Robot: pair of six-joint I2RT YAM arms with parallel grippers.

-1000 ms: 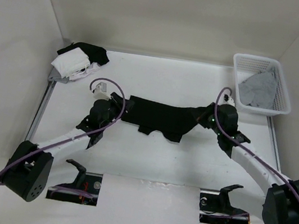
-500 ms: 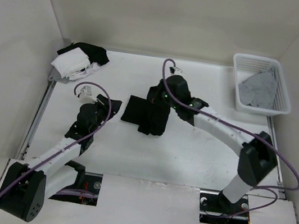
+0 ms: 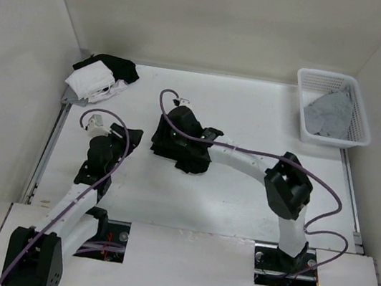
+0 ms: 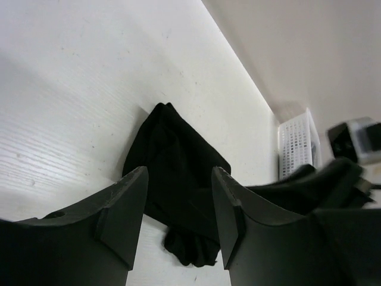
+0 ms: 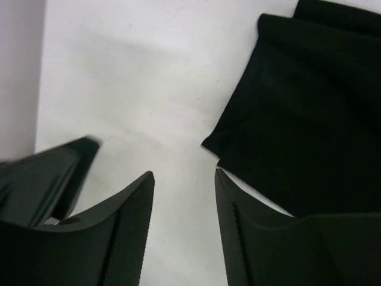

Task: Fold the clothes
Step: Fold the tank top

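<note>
The black clothes (image 3: 195, 160) lie on the white table as a compact bundle, one half laid over the other. My right gripper (image 3: 163, 139) hovers at the bundle's left edge, the arm stretched across from the right. In the right wrist view its fingers (image 5: 184, 176) stand open over bare table, and the clothes (image 5: 309, 119) lie just beyond the right fingertip. My left gripper (image 3: 132, 135) sits a little left of the bundle, apart from it. Its jaws (image 4: 180, 173) are open and empty, and the clothes (image 4: 172, 149) lie ahead between the fingertips.
A white basket (image 3: 359, 119) holding a light grey garment (image 3: 329, 113) stands at the back right. A white-and-black pile of clothes (image 3: 103, 77) lies at the back left corner. Walls close in the table on the left, back and right.
The right gripper swept left carrying the garment's right end over the left half, then opened and let go. The left gripper released its end and drew back to the left.
</note>
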